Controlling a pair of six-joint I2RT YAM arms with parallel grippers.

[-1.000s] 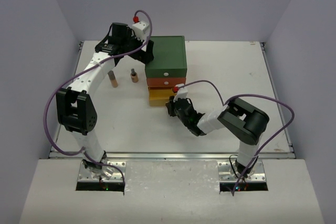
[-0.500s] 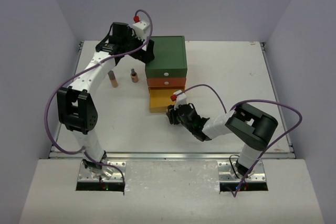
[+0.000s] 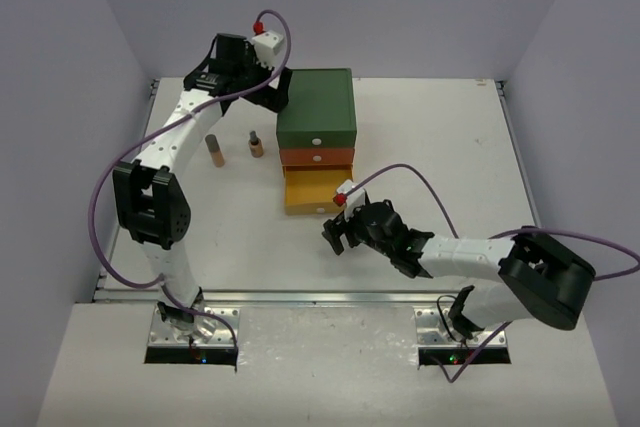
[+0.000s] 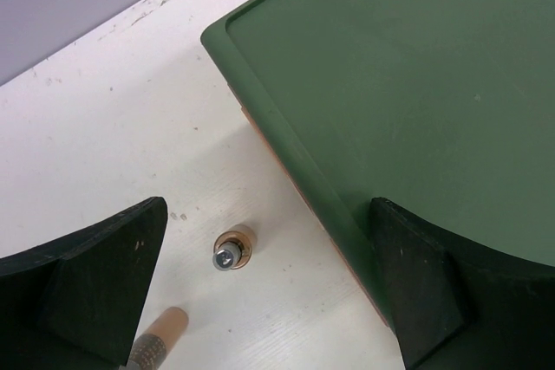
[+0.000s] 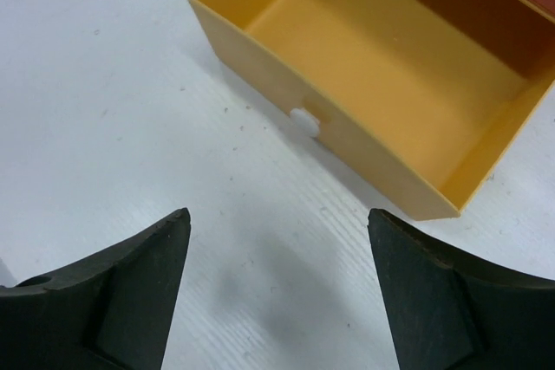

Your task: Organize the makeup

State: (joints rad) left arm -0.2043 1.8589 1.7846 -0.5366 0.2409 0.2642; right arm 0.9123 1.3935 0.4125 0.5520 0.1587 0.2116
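Note:
Two pieces of makeup stand on the white table left of the drawer box: a small clear bottle and a peach tube with a dark cap. My left gripper hangs open high over the green box top's left edge, with the bottle below between its fingers. My right gripper is open and holds nothing, low over the table just in front of the pulled-out yellow drawer. That drawer is empty and its white knob faces my right gripper.
The three-drawer box stands at the table's centre back, with a green top, a closed orange drawer and the yellow one open toward me. The table's metal front edge runs behind my right arm.
My right gripper let go of the yellow drawer's knob, opened wide and drew back toward the near edge; the drawer stands further out. The left gripper rose slightly.

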